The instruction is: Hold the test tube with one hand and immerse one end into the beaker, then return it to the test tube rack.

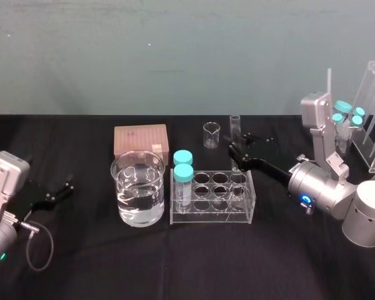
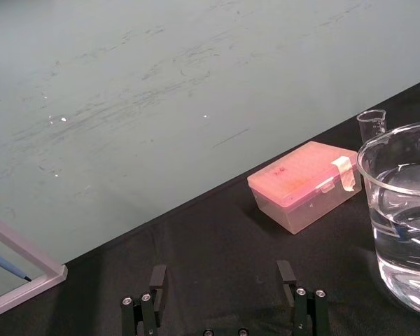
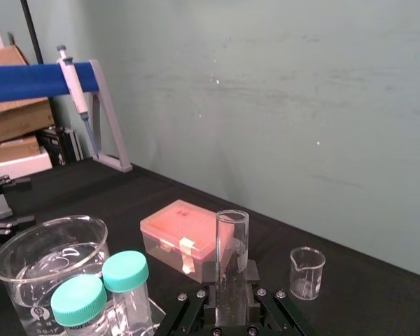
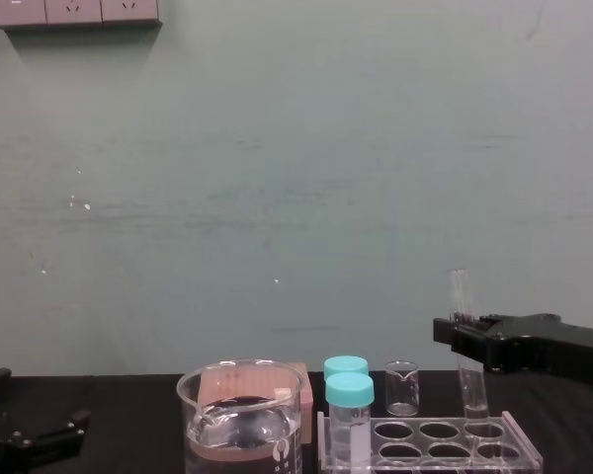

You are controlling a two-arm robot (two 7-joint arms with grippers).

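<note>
The test tube (image 1: 235, 125) stands upright in a far right hole of the clear test tube rack (image 1: 212, 218), its open top well above the rack. My right gripper (image 1: 236, 150) reaches in from the right and is shut on the test tube (image 3: 232, 238) at mid height, a finger pressing on each side; from the chest the tube (image 4: 461, 291) rises above the gripper (image 4: 465, 334). The large beaker (image 1: 137, 187), about half full of clear liquid, stands just left of the rack. My left gripper (image 1: 59, 192) rests open at the table's left edge, its fingers (image 2: 157, 280) holding nothing.
Two teal-capped vials (image 1: 183, 172) stand in the rack's left end. A pink box (image 1: 140, 140) and a tiny glass beaker (image 1: 210, 134) sit behind. A clear stand with more capped vials (image 1: 350, 115) is at far right. A cable (image 1: 40, 244) loops near the left arm.
</note>
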